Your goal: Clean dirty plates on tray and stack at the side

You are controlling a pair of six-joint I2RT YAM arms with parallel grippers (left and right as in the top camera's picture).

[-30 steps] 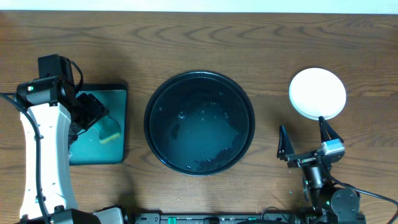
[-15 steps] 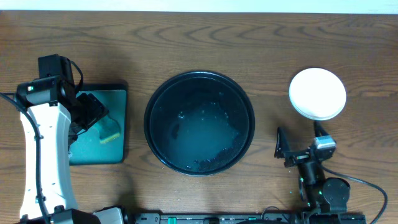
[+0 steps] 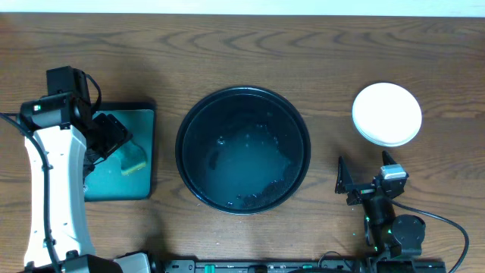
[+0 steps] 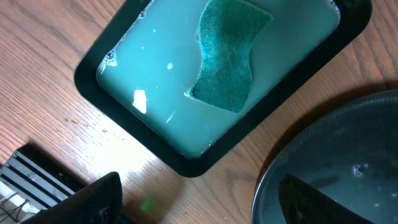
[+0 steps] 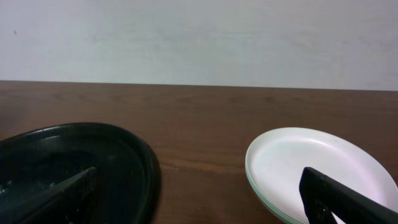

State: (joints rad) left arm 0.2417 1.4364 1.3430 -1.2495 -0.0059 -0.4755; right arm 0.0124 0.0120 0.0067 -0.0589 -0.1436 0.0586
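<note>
Worktop (image 3: 227, 53): brown wood.
Tray (image 3: 242, 92): black, wet, central.
Plates (image 3: 387, 114): stacked right of the tray, white on top.
Left fingers (image 4: 102, 199): apart, above sponge dish (image 4: 186, 165).
Right fingers (image 3: 344, 178): apart, near plates.

A dark wood-grain table (image 3: 227, 53) meets a plain pale wall (image 5: 199, 37).

I read no text, label, brand or number in any view; nothing legible on the plates (image 3: 387, 114), the tray (image 3: 179, 149) or the sponge tray (image 3: 140, 129).
</note>
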